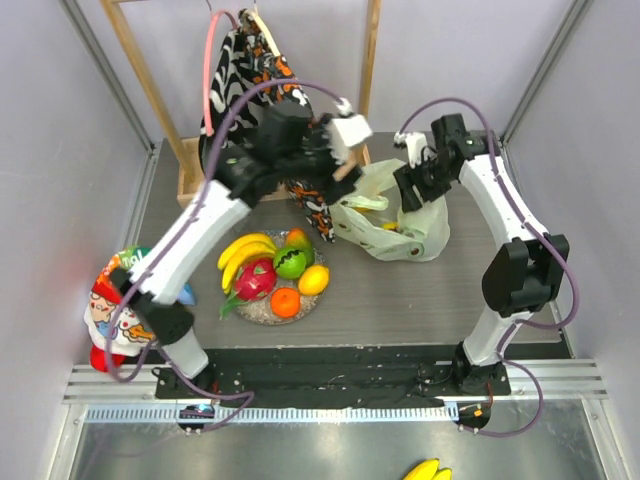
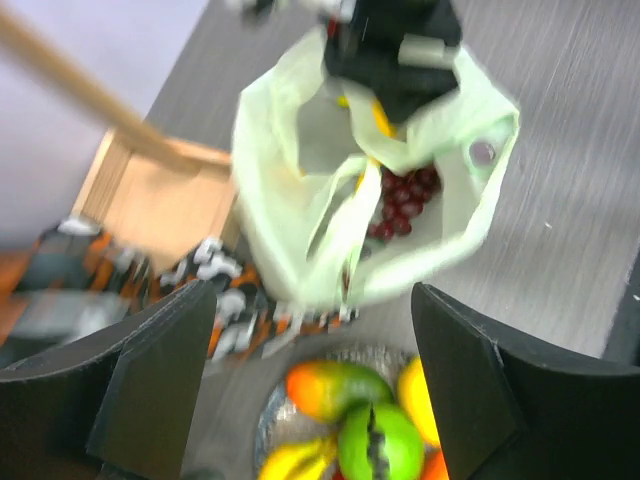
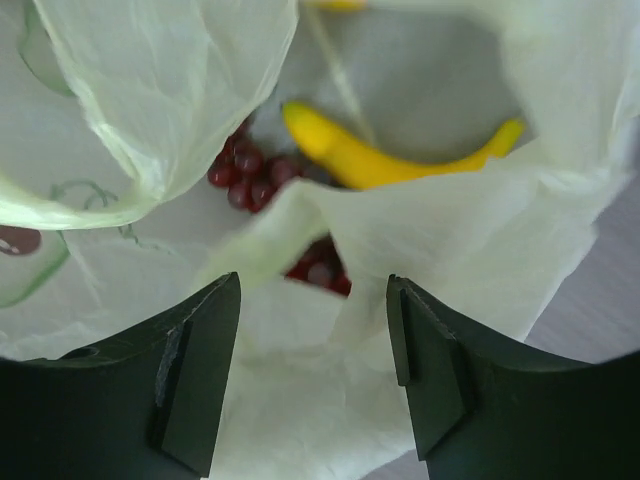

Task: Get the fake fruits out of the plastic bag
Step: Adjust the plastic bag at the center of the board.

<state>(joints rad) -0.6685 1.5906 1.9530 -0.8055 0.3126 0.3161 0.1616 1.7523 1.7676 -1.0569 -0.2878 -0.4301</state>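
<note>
The pale-green plastic bag lies open at the table's back right. Inside it I see dark red grapes and a yellow banana; the grapes also show in the left wrist view. My right gripper is open, low over the bag's mouth, with film between its jaws. My left gripper is open and empty, above the gap between the bag and the plate. On the plate lie a banana bunch, dragon fruit, mango, small watermelon, lemon and orange.
A black-orange-white cloth hangs from a wooden rack at the back left. A colourful cartoon-printed cloth item lies at the left edge. Grey walls close both sides. Another banana lies below the front rail.
</note>
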